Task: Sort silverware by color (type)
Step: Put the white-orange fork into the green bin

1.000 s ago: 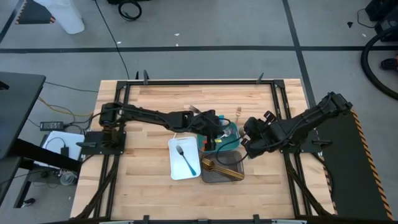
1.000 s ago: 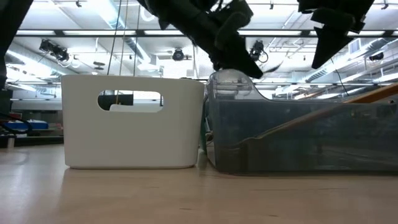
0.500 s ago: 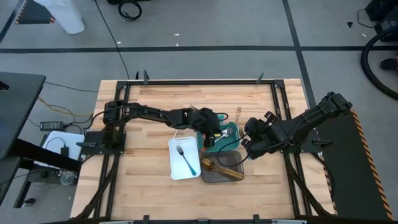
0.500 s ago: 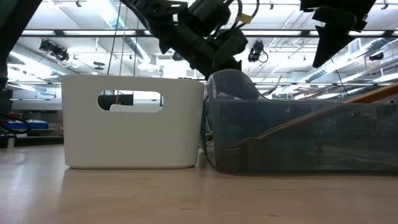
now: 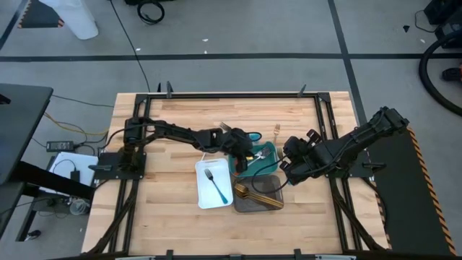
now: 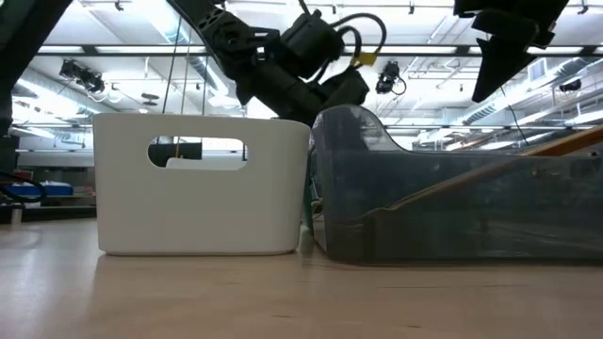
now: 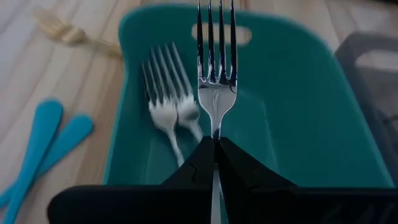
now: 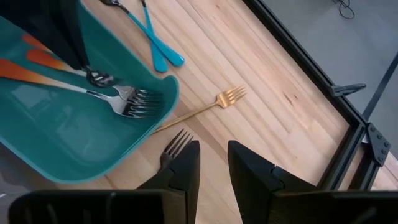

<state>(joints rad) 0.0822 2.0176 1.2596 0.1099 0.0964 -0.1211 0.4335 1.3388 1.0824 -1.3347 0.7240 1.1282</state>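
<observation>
Left tool (image 7: 217, 144) pinches a fork (image 7: 216, 68) upright-forward over the teal tray (image 7: 292, 130); two forks (image 7: 169, 102) lie in the tray just below. Right tool (image 8: 211, 163) spread, empty, beside the tray, gold fork (image 8: 205, 107) ahead on the counter (image 8: 249, 56).

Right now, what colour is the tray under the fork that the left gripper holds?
Teal. The tray shows best in the left wrist view, beneath the held fork.
</observation>
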